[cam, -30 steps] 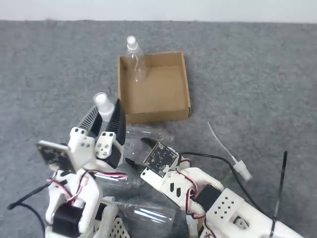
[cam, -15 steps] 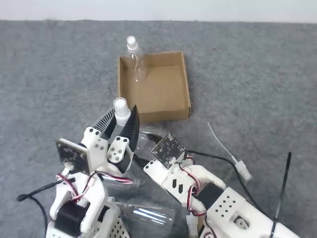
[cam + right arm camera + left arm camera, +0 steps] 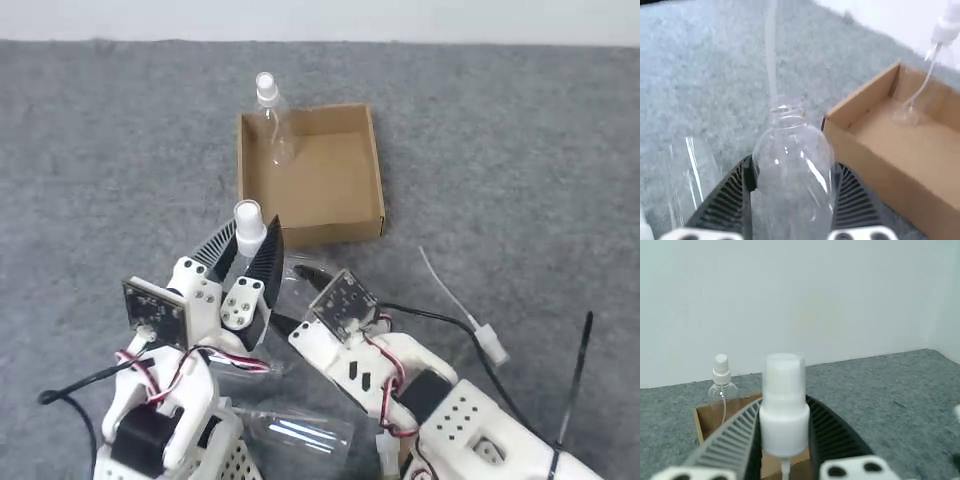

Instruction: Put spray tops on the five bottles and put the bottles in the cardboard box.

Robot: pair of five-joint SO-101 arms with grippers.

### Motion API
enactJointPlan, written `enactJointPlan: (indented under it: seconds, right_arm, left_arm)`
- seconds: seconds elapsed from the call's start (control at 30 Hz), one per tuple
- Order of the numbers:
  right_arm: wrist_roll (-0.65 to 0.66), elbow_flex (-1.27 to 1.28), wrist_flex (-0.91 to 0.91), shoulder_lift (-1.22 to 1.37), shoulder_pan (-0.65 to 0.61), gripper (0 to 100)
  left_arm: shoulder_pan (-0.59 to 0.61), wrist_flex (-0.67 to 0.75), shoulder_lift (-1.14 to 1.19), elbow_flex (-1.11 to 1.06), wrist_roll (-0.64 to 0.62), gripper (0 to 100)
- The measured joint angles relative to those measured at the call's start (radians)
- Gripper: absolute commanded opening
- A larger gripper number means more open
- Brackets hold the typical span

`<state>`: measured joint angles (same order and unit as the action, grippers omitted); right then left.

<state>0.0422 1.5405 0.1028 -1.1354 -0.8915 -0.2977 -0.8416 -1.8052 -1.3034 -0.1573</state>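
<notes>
1. The spray top [image 3: 785, 405] stands upright in the left gripper [image 3: 247, 238], whose fingers are closed tight on its collar. Its thin dip tube [image 3: 771, 55] hangs down to the open neck of a clear bottle [image 3: 792, 165].
2. The right gripper [image 3: 792, 172] holds that bottle neck-up, fingers clamped on its shoulders, just in front of the cardboard box [image 3: 330, 232].
3. I judge that I am fitting this top. The tube's end seems to be at or just inside the neck, though I cannot tell how deep.
4. The next move calls for a straight descent of the left arm, keeping the tube centred until the collar meets the neck. The top then has to be seated while the right arm holds firm. The thin, slick plastic could slip or turn in the grip.
5. One capped bottle [image 3: 272, 125] stands in a far corner of the box, so by my reckoning most of the job remains.
6. A loose spray top [image 3: 488, 345] lies on the grey carpet [image 3: 520, 150], well apart on the right arm's side. Bare bottles [image 3: 298, 430] lie by the arm bases.
</notes>
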Motion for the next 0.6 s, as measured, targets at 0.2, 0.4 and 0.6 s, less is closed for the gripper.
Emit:
enactJointPlan:
  seconds: [0.2,0.4,0.6]
  right_arm:
    - [0.0,0.069,-0.005,-0.173,0.0,1.0]
    - [0.0,0.121,-0.005,-0.287,0.018,1.0]
    - [0.0,0.121,-0.005,-0.321,0.072,1.0]
  left_arm:
    - [-0.006,-0.005,0.0,-0.023,-0.005,1]
    - [-0.064,-0.005,0.0,-0.028,0.009,1]
    - [-0.072,-0.005,0.0,-0.028,0.029,2]
